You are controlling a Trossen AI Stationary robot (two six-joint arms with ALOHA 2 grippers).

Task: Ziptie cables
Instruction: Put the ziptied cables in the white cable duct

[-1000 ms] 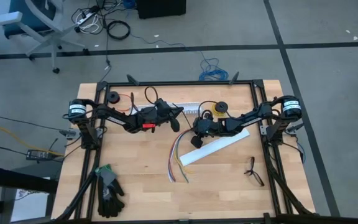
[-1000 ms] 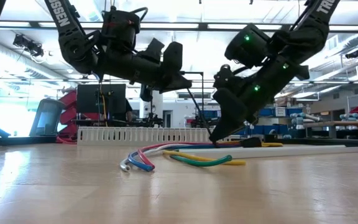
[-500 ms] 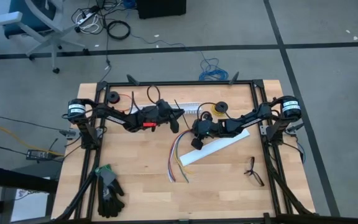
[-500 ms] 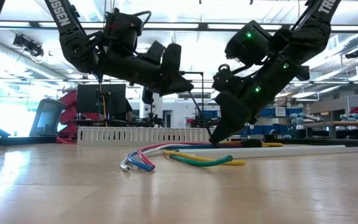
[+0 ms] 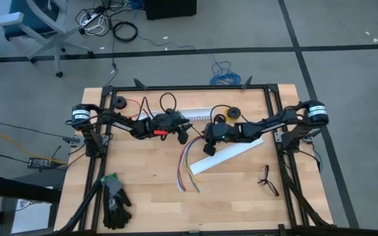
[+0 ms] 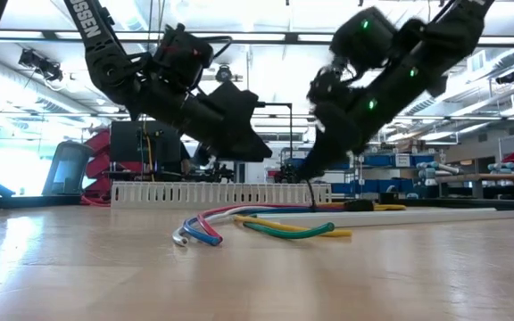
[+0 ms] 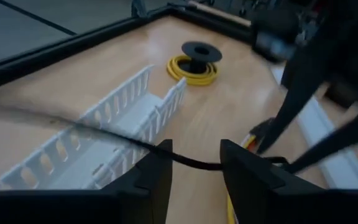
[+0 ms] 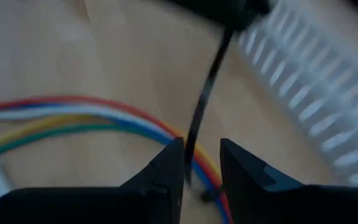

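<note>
The ziptie (image 8: 204, 93) is blurred, its upper end hidden beside the slotted channel (image 8: 309, 81). The cables (image 8: 61, 121) run off frame.

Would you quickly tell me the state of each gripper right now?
Left gripper: open, the ziptie crossing between its fingers.
Right gripper: open around the ziptie.

Wooden table (image 5: 235, 190) bearing: slotted white channel (image 7: 114, 127) just ahead of the fingers; yellow wire spool (image 7: 193, 67) beyond it; black gloves (image 5: 115, 203) and small black forked object (image 5: 266, 180) well apart.
</note>
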